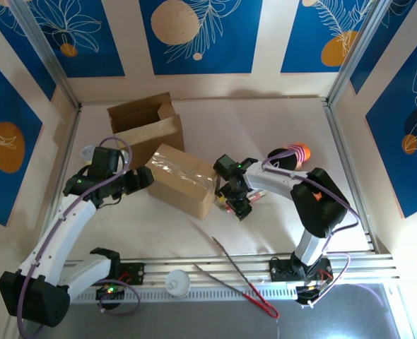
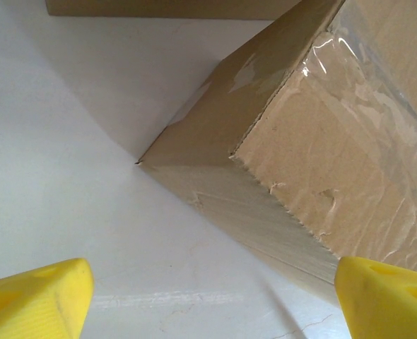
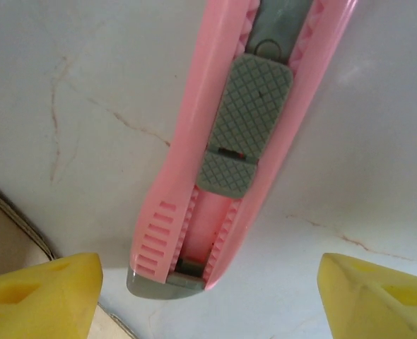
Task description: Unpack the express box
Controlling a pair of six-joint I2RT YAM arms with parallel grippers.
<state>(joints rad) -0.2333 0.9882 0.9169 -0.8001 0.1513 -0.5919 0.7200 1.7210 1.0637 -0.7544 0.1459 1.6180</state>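
Left gripper (image 2: 208,300) spread wide at the frame's bottom, taped box (image 2: 300,141) upper right; right gripper (image 3: 208,293) wide, astride pink cutter (image 3: 226,141) at centre, not touching

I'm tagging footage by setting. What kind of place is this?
Probably a robot test cell, not a home or warehouse: printed blue wall panels enclose a white table, and two arms are bolted to an aluminium rail at its near edge.
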